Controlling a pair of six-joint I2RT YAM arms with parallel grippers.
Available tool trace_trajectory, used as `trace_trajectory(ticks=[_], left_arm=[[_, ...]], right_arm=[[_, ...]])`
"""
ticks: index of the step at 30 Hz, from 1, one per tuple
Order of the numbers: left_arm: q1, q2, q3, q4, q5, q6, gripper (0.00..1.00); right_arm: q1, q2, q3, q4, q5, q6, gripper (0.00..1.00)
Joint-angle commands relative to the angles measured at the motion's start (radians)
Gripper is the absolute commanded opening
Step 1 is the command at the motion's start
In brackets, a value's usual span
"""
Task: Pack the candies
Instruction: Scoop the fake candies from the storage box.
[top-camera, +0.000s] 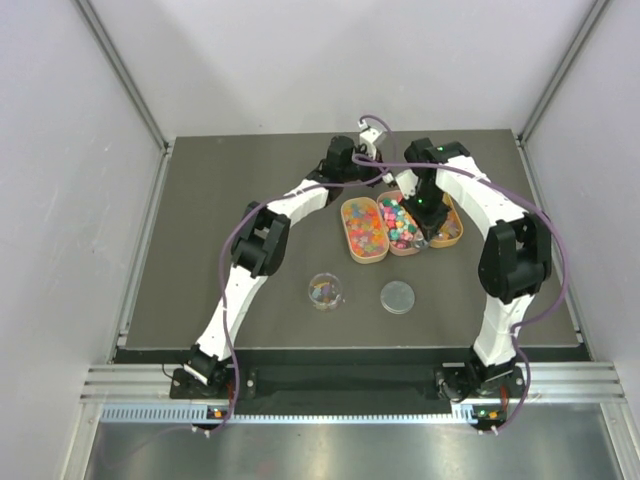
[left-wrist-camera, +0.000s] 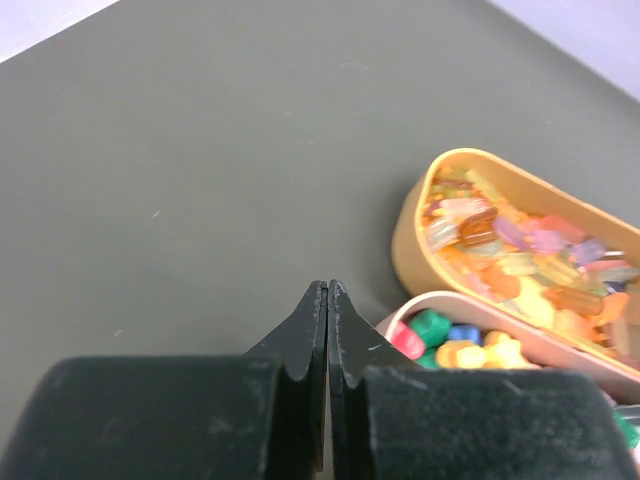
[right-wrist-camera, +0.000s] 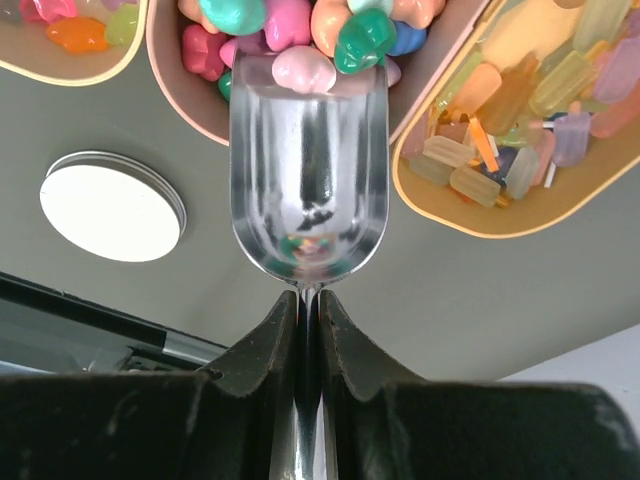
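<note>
Robotics lab cell — white panel walls (top-camera: 70, 200), aluminium frame rail (top-camera: 350, 383), dark table (top-camera: 240, 180), two bolted arms (top-camera: 262, 240)

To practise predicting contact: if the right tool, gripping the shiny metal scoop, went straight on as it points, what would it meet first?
The shiny metal scoop in the right tool leads; its lip would push into the multicoloured candies in the pink oval tray, probably the pale pink one.

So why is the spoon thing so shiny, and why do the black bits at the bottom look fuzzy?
Right wrist view: the metal scoop mirrors the light and the candies at its lip; the round lid glares white; the right gripper sits too near the lens, so it blurs. Left wrist view: the shut left gripper is soft too. Top view: even light, faint shadows.
</note>
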Motion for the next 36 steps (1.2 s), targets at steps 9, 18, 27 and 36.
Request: trace_trajectory(ticks=[9,18,27,36], left_arm=[[-0.021,0.062,-0.003,0.091,0.122,-0.055,0.00],[-0.021,0.070,-0.014,0.108,0.169,-0.086,0.00],[-0.021,0.071,-0.017,0.101,0.197,-0.103,0.00],[-0.022,0.048,-0.038,0.081,0.240,-0.110,0.00]], right_arm=[[0.021,0.071,0.077,0.009,-0.044,0.015,0.00],[0.041,0.121,0.094,0.033,-0.084,0.038,0.00],[0.048,0.186,0.156,0.039,-0.107,0.045,0.00],[0.047,0.209,0.159,0.056,-0.113,0.054,0.00]])
